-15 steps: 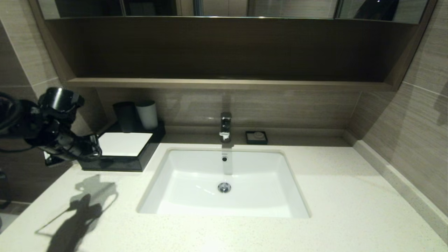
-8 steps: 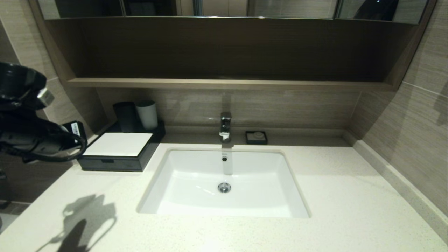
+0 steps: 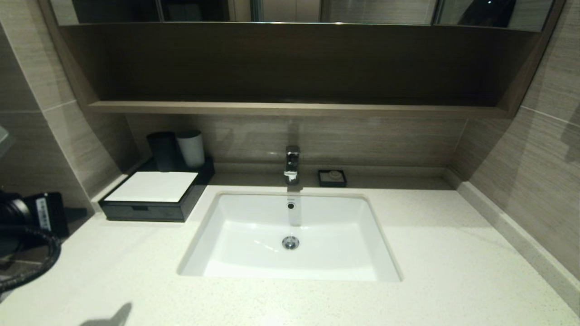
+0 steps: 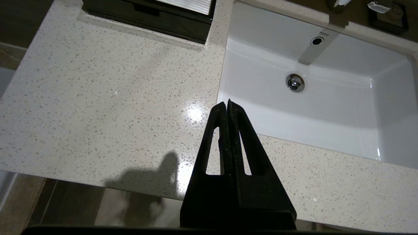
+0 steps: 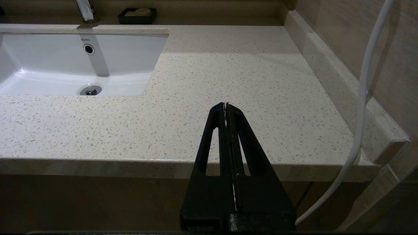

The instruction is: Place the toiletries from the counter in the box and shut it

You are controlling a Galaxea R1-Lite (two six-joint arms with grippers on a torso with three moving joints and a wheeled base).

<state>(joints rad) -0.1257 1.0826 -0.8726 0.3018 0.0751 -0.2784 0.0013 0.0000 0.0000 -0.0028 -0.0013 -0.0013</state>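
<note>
Two pincers, each with its fingers pressed flat together and holding nothing. Left pincer (image 4: pixel 227 103) hangs over the table (image 3: pixel 435 253) near its front-left corner, tips well left of the sink; the left arm (image 3: pixel 27 222) shows at the table's left edge in the head view. Right pincer (image 5: pixel 226 104) sits low at the table's front edge, toward the right end, beside a white cable (image 5: pixel 362 98). Box (image 3: pixel 152 197) — black, with a white lid lying flat on top, closed — stands at the table's back-left corner, a black cup (image 3: pixel 162 151) and a white cup (image 3: pixel 190 148) upright behind it. Faucet (image 3: pixel 292 164) stands at the back edge behind the sink — a soap dish (image 3: pixel 332 177) just to its right.
</note>
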